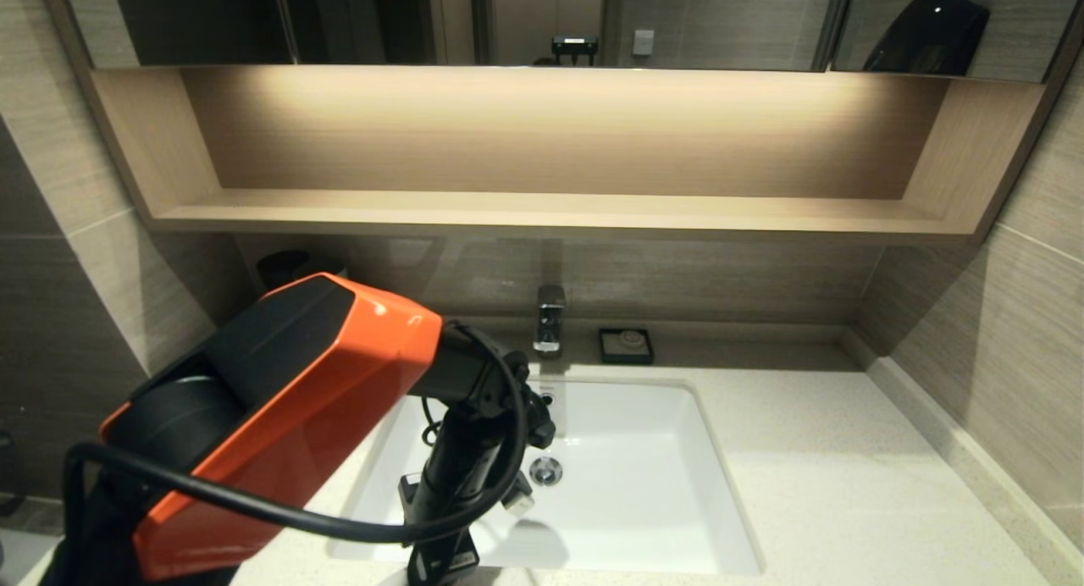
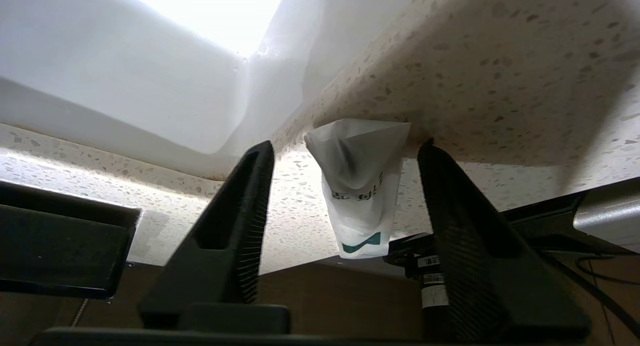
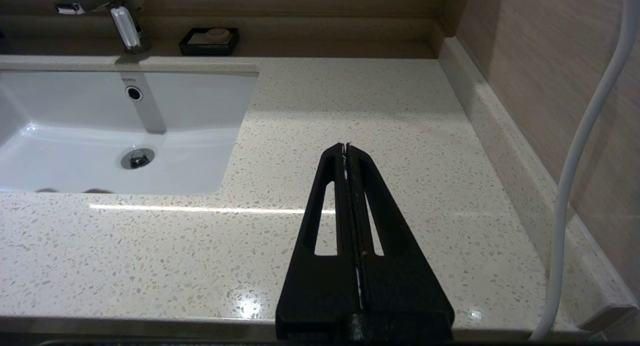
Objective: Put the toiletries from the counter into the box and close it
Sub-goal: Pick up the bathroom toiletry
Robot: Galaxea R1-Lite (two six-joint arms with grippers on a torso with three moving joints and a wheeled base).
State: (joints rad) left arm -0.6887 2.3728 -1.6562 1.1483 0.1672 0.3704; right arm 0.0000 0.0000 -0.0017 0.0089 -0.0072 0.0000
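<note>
While one wrapped packet (image 2: 361,196) is straddled by the spread left hand (image 2: 345,186) beside the basin (image 2: 150,86), unpinched, nothing is seen boxed; the right hand (image 3: 346,151) is pressed together.

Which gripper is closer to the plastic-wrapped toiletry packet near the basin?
Left. The left gripper has the packet between its open fingers on the counter. The right gripper, fingers shut, sits over the counter right of the basin, no packet near it.
</note>
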